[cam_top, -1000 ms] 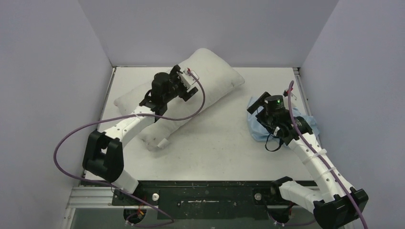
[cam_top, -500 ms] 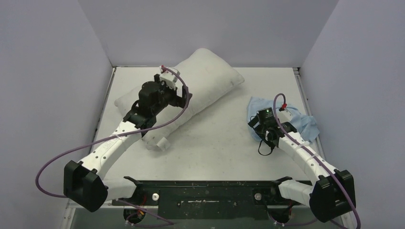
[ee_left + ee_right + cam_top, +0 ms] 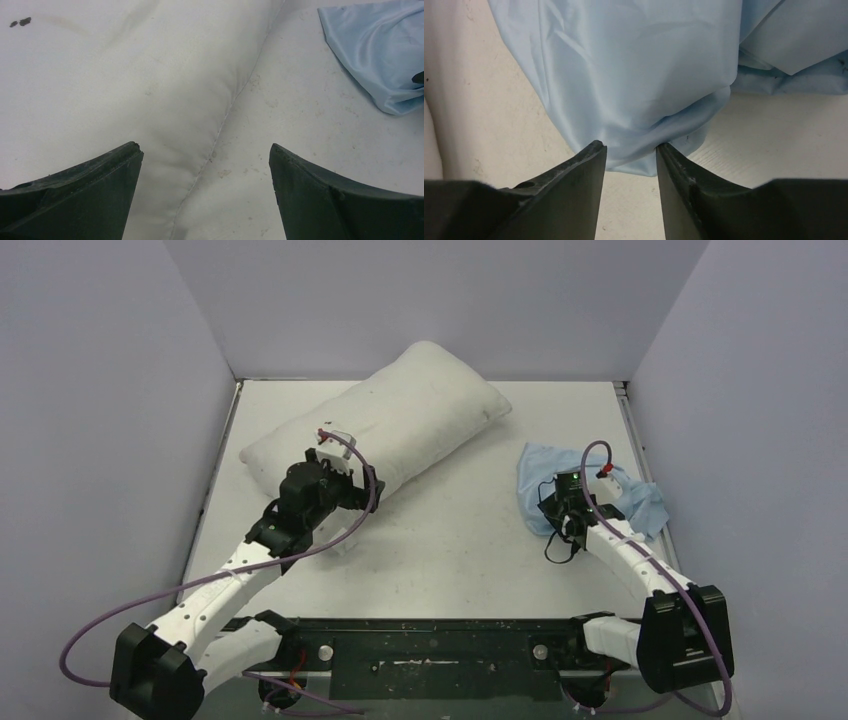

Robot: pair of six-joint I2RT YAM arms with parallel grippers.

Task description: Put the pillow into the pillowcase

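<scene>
Blue pillowcase (image 3: 624,75) not yet pinched between closing right fingers (image 3: 574,195), pillow (image 3: 400,420) well apart.

- Top view was bright and even under diffuse light; only faint, soft-edged shadows lay on the table (image 3: 450,540) beneath the arms.
- Left wrist view ran pale: the pillow (image 3: 150,75) was nearly washed out, with low contrast against the tabletop.
- Right wrist view was sharp on the pillowcase (image 3: 634,75), with a mild sheen along its folds; the bottom foreground was dark and lost detail.
</scene>
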